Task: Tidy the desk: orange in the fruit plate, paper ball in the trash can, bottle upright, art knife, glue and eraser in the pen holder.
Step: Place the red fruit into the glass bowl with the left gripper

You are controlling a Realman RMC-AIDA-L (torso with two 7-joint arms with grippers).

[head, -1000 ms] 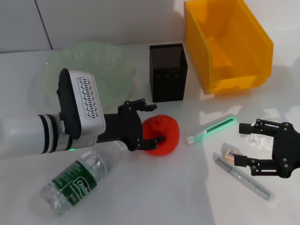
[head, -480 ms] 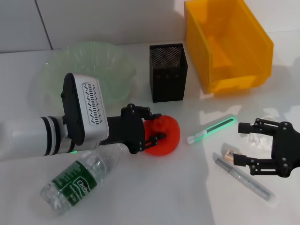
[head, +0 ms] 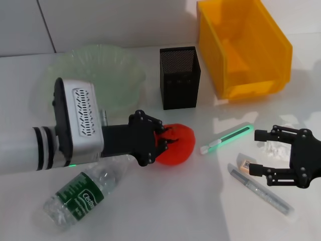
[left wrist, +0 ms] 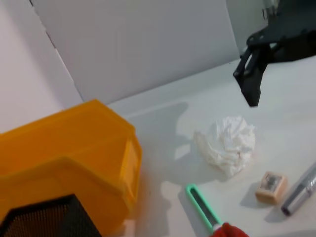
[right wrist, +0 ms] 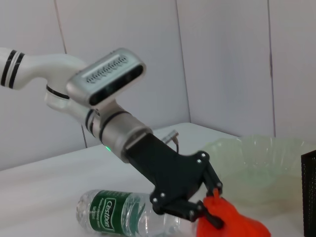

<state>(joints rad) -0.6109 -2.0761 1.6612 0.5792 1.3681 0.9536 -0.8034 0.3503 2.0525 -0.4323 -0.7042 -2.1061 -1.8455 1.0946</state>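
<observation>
The red-orange orange (head: 179,146) rests on the table in front of the pen holder (head: 179,78), and my left gripper (head: 162,142) is shut on its left side; in the right wrist view the fingers (right wrist: 206,215) clasp the orange (right wrist: 232,223) at its knob. The bottle (head: 83,193) lies on its side below my left arm. My right gripper (head: 265,153) hovers open over the paper ball (head: 275,147), which it partly hides. The eraser (head: 246,164), the green art knife (head: 228,137) and the grey pen-shaped glue (head: 261,193) lie close by. The fruit plate (head: 95,70) sits far left, the trash can (head: 241,45) far right.
The left wrist view shows the trash can (left wrist: 64,158), paper ball (left wrist: 227,143), eraser (left wrist: 270,180), art knife (left wrist: 200,205) and a corner of the pen holder (left wrist: 44,219). A white wall runs behind the table.
My left gripper has pushed to the right and its fingers have drawn in onto the orange, which has shifted slightly right. The right gripper has held still.
</observation>
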